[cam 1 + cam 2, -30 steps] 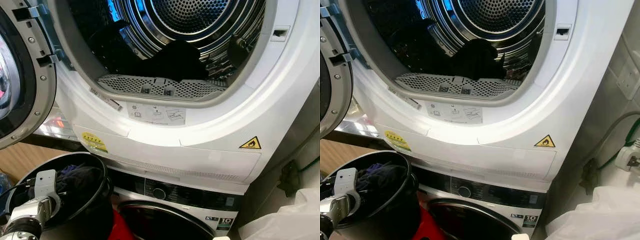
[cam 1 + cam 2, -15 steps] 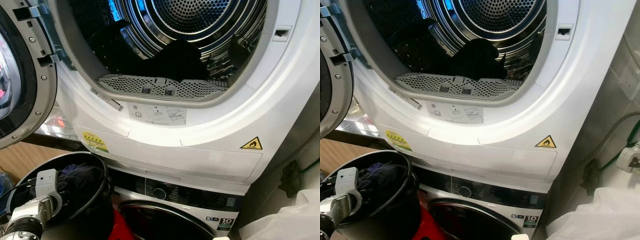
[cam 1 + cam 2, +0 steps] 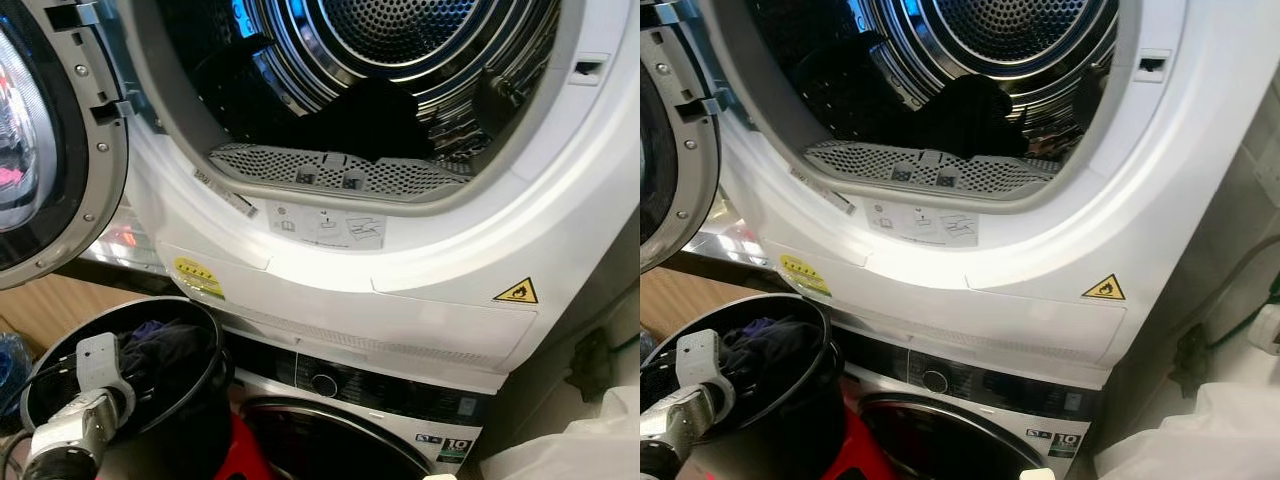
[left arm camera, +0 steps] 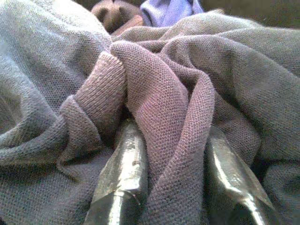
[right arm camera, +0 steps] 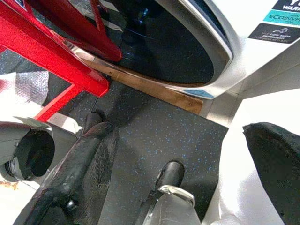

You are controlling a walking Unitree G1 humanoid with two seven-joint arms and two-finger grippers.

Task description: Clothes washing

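Left wrist view: left gripper (image 4: 171, 187) is buried in the laundry, its two fingers (image 4: 123, 178) set narrowly either side of a raised fold of the mauve knit garment (image 4: 159, 108); the fold sits between them, apparently pinched. The fold's long axis runs along the fingers. In the head views the bucket (image 3: 205, 340) holding the clothes sits at 7 o'clock, the open dryer drum (image 3: 390, 60) at 12 o'clock, well apart and higher; one dark item (image 3: 350, 120) lies inside. Judgement: left arm is nearer; lift goes up toward 1 o'clock. Right gripper (image 5: 129, 187) hangs idle over floor, fingers spread.
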